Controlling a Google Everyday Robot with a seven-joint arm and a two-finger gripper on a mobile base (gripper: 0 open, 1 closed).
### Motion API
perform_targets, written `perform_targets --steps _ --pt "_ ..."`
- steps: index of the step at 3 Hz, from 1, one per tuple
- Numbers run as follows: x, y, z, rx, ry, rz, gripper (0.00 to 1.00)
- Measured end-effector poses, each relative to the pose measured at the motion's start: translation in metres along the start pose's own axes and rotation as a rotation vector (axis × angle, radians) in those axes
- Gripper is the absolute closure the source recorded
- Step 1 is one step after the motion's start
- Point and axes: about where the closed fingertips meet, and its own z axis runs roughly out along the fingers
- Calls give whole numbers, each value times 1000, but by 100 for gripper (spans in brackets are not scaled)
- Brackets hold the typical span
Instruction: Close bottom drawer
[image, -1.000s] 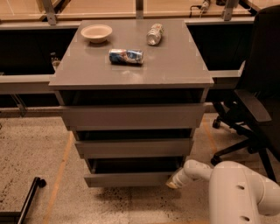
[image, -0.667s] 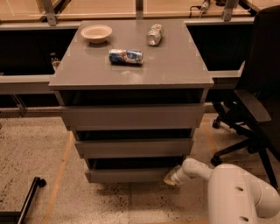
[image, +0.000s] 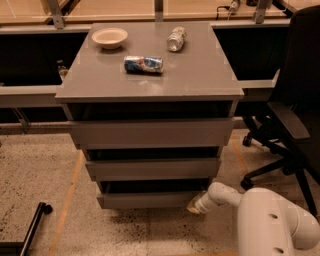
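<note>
Camera view is looking down on a grey drawer cabinet (image: 195, 75) standing on a speckled floor (image: 40, 170), with a black office chair (image: 295, 115) sitting just beside it on the right. The white robot arm (image: 272, 220) is filling the lower right corner and reaching left toward the foot of the cabinet.

All three drawers are standing partly out, each with a dark gap above its front. The top drawer (image: 150, 132) is showing the widest front, the middle drawer (image: 152, 169) is sitting below it, and the bottom drawer (image: 145, 200) is lying lowest, near the floor. Compared with a second ago, the bottom drawer is sitting a little further in, though it is not yet flush.

The gripper (image: 194, 206) is pressing against the right end of the bottom drawer's front, low down at floor level. It has barely moved since the earlier frame. Whether the gripper is parted or closed cannot be told.

On the cabinet top, a cream bowl (image: 109, 37) is resting at the back left, a blue drink can (image: 143, 64) is lying on its side near the middle, and a silver-white drink can (image: 176, 39) is lying at the back; none has shifted.
</note>
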Motion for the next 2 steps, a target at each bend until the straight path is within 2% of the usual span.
perform_targets --steps 1,2 --pt "0 3 3 -5 0 0 27" --pt "1 5 4 -9 1 0 4"
